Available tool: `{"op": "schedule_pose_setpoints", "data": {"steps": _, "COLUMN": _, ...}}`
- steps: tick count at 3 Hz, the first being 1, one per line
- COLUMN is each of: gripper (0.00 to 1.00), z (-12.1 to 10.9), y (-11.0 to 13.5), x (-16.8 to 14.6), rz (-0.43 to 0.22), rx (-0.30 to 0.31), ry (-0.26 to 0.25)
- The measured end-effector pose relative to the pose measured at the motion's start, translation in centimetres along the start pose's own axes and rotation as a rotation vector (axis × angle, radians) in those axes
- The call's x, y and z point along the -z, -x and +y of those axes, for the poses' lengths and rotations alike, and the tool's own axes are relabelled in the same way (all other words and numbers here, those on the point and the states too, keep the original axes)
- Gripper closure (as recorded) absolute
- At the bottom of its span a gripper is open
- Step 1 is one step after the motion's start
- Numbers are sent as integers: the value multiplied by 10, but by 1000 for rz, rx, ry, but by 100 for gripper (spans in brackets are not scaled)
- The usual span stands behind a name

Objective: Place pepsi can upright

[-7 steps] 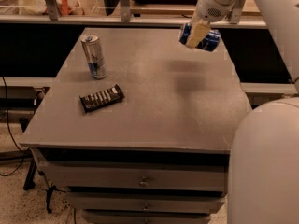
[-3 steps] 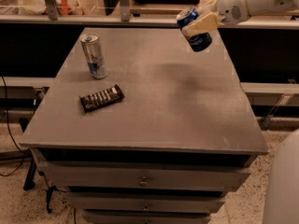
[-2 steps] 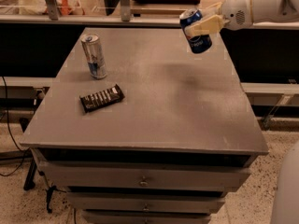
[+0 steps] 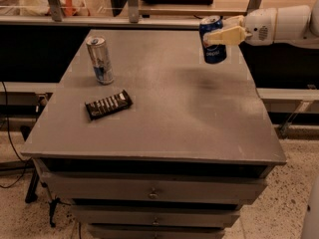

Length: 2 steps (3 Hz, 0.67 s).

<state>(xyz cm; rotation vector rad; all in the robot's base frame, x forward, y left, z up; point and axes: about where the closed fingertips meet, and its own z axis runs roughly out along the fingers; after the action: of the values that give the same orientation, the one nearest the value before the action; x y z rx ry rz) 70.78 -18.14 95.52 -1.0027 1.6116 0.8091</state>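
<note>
The pepsi can is a short dark-blue can with a round logo and silver top. It is held nearly upright in the air above the far right part of the grey table. My gripper comes in from the right on a white arm and is shut on the can, with cream fingers across its upper side. The can's shadow falls on the table below it.
A taller, slim silver-and-blue can stands upright at the table's far left. A dark wrapped snack bar lies in front of it. A shelf with metal posts runs behind the table. Drawers sit under the tabletop.
The arm has swung out to the right and lower in the frame. The can has turned from tilted to nearly upright and moved slightly right.
</note>
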Motion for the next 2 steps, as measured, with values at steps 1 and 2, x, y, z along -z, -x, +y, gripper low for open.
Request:
{"op": "schedule_pose_setpoints", "data": {"steps": 1, "gripper": 100, "z": -2, "y": -9, "x": 3, "rz": -80, "rx": -30, "ry": 17}}
{"op": "schedule_pose_setpoints", "data": {"steps": 2, "gripper": 100, "z": -4, "y": -17, "x": 6, "rz": -146, "rx": -38, "ry": 31}}
